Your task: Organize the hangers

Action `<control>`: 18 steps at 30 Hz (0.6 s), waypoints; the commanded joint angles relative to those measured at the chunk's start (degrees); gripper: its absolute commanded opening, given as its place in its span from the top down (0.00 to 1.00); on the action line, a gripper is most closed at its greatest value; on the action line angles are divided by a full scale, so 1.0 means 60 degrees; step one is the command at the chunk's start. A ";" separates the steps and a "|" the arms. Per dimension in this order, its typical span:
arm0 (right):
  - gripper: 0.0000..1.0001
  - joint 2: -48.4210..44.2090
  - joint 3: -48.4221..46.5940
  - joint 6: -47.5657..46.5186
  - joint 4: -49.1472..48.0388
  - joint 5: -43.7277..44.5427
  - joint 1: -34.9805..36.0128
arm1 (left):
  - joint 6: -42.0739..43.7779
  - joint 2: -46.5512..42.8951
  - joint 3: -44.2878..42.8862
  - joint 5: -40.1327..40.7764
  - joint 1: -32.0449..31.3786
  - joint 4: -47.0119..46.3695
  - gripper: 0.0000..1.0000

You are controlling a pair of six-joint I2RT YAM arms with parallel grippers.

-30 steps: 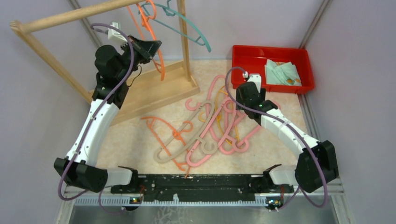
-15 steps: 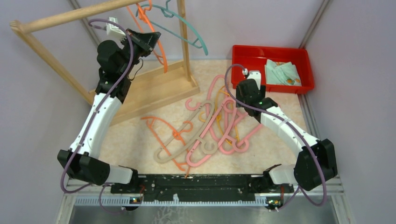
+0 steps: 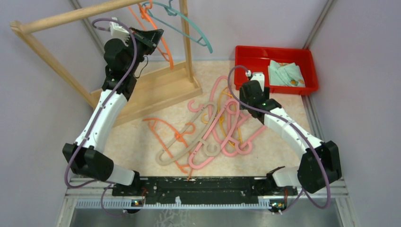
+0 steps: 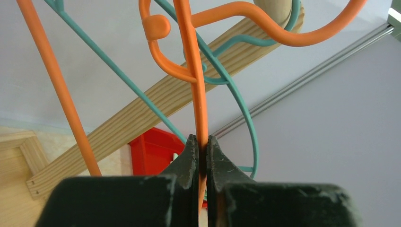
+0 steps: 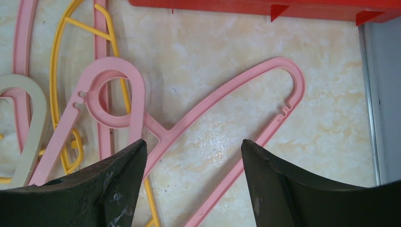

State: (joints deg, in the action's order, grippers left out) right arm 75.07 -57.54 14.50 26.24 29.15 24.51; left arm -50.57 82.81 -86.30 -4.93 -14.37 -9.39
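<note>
My left gripper (image 3: 155, 35) is raised beside the wooden rack's pole (image 3: 71, 16) and is shut on an orange hanger (image 3: 163, 43); the wrist view shows its thin bar (image 4: 197, 90) pinched between the jaws, its hook curving by the pole end. A teal hanger (image 3: 191, 29) hangs on the pole next to it and also shows in the left wrist view (image 4: 236, 94). A pile of pink, beige, yellow and orange hangers (image 3: 213, 132) lies on the table. My right gripper (image 5: 193, 144) is open, hovering low over a pink hanger (image 5: 222, 101) at the pile's right edge.
The rack's wooden base (image 3: 151, 92) and upright post (image 3: 187, 42) stand at the back left. A red bin (image 3: 250, 59) with a folded cloth (image 3: 285, 74) sits at the back right. A metal rail (image 5: 371, 94) runs along the table's right edge.
My left arm has reached a little further back, carrying the orange hanger towards the pole. The right arm has barely moved.
</note>
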 commanded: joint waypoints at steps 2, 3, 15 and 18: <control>0.26 -0.0159 -0.0393 -0.0103 -0.0082 0.0129 -0.0100 | -0.0623 0.0228 -0.0324 0.0279 0.0066 -0.0025 1.00; 0.26 -0.0162 -0.0400 -0.0103 -0.0072 0.0124 -0.0101 | -0.0682 0.0311 -0.0424 0.0279 0.0066 0.0024 1.00; 0.26 -0.0235 -0.0315 -0.0073 -0.0008 0.0196 -0.0116 | -0.1118 0.1857 -0.2166 -0.0551 -0.0026 0.1259 1.00; 0.26 -0.0210 -0.0298 -0.0060 -0.0037 0.0178 -0.0152 | -0.1132 0.2283 -0.2570 -0.1198 -0.0087 0.1398 1.00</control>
State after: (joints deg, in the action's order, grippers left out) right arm 75.07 -57.54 14.52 26.68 29.26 24.45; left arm -56.31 93.43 -98.72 -7.60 -14.50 -4.56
